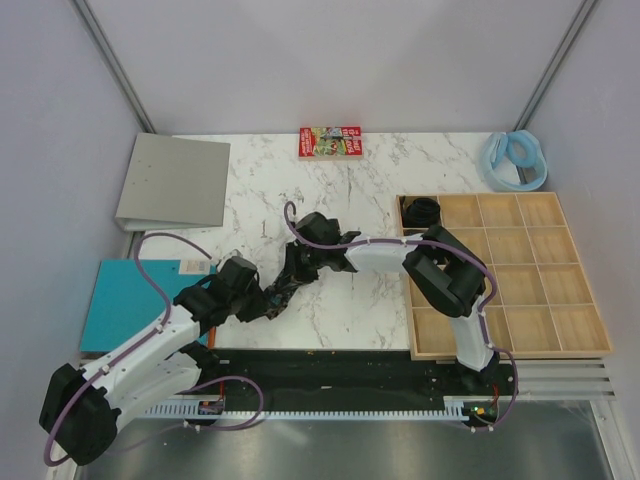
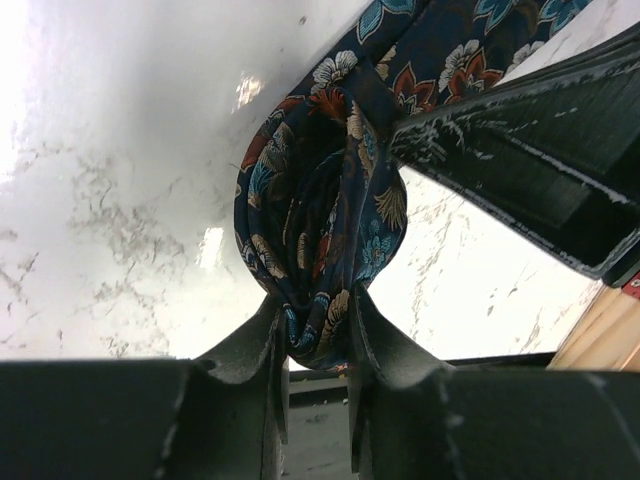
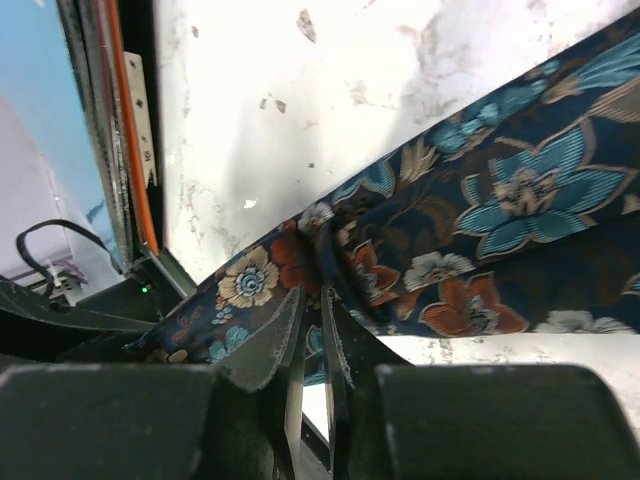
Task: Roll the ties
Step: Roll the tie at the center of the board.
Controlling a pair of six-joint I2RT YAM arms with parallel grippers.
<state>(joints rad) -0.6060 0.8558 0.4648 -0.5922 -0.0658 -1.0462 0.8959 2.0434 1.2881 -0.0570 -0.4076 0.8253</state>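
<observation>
table (image 1: 340, 190): marble; my work sits near its middle, between my two arms
tray (image 1: 500, 351): wooden, on my right; one finished coil (image 1: 422, 211) lies in its far-left compartment
tie (image 2: 320, 220): outside the tray, at the table's middle; a dark floral strip bunched into a loose loop; whether it rests on the marble or hangs just above it I cannot tell
long axis: in the top view it runs from near-left to far-right, from my left pincer (image 2: 318, 345) up to my right pincer (image 3: 312, 330); beyond that the strip goes on out of sight
left pincer: closed on the bottom of the loop; cloth pinched between both fingers
right pincer: closed thin on the strip just beside the loop
nearer arm: the left, I judge; it has the loop itself, the right only the strip feeding it
next move, as I judge: wind the loop along that axis toward the right pincer with the strip taut; slack would let the loop fall open
</observation>
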